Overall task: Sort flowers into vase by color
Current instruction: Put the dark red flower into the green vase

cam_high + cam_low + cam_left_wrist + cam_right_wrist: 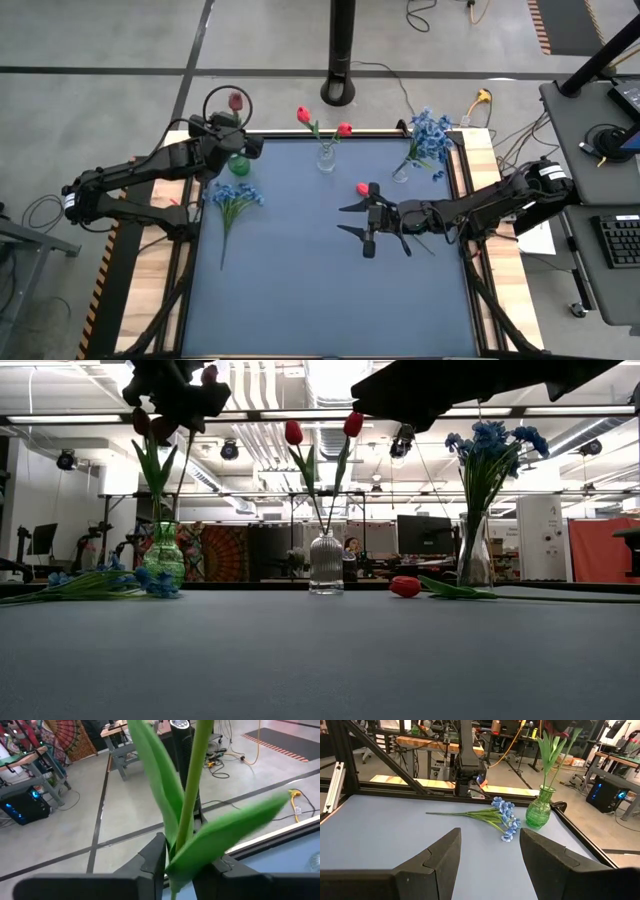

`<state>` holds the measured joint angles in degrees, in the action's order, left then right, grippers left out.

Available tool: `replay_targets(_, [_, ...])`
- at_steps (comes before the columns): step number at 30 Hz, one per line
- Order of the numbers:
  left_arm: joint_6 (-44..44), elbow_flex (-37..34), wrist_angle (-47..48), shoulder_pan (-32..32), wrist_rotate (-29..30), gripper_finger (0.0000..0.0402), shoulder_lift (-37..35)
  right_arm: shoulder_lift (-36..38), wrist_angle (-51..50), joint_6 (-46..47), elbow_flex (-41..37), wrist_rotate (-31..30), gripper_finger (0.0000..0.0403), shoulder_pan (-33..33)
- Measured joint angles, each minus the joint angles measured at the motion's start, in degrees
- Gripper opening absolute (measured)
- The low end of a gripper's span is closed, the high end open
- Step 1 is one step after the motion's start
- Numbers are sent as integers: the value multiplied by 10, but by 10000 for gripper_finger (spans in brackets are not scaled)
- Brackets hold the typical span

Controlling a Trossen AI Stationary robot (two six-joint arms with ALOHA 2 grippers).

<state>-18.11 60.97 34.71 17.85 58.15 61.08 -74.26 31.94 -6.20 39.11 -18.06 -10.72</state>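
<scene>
My left gripper (236, 140) is above the green glass vase (163, 550) at the table's far left, shut on the green stem of a dark maroon flower (236, 100). Stems and leaves (158, 470) run down into this vase. A clear vase (327, 158) at the far middle holds two red tulips (304, 115). A clear vase (472, 565) at the far right holds blue blossoms (430, 135). A blue bunch (235, 195) and a red tulip (363, 188) lie flat on the table. My right gripper (360, 220) is open and empty, just nearer than the lying tulip. My left gripper pinches the maroon flower's green stem (176, 862) between its two fingers, where the long leaves branch off. The fingers come about level from the table's left and lie across the stem. The stem stands upright, bloom above the gripper, lower part running down toward the green vase.
The table top (300, 290) is blue-grey with wooden side rails. A black pole base (340, 90) stands on the floor beyond the far edge. The near half of the table shows bare cloth.
</scene>
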Motion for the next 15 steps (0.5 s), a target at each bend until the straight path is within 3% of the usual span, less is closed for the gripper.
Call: replay_targets(15, [0, 0, 0, 0, 0, 106, -1, 0, 0, 0, 0, 0, 196, 0])
